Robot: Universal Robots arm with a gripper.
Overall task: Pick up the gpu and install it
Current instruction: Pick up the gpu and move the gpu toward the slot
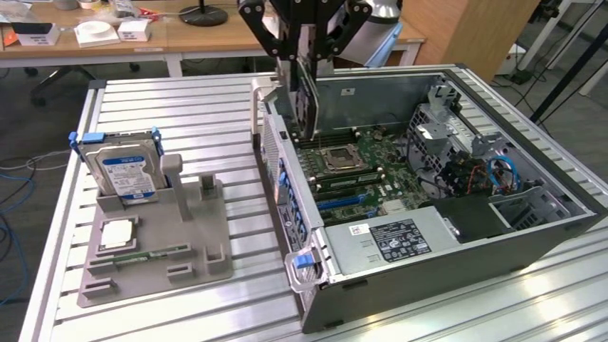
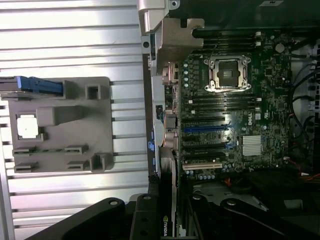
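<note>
Exterior view: gpu (image 1: 309,100) hangs upright, clamped between the jaws.

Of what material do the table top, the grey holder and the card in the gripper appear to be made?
The table top: likely aluminium, matte silver, with long extruded slots.
The grey holder: probably plastic, dull even grey, blocky moulded or printed forms.
The graphics card in the gripper: dark casing, perhaps plastic; the board itself is hard to see.
</note>
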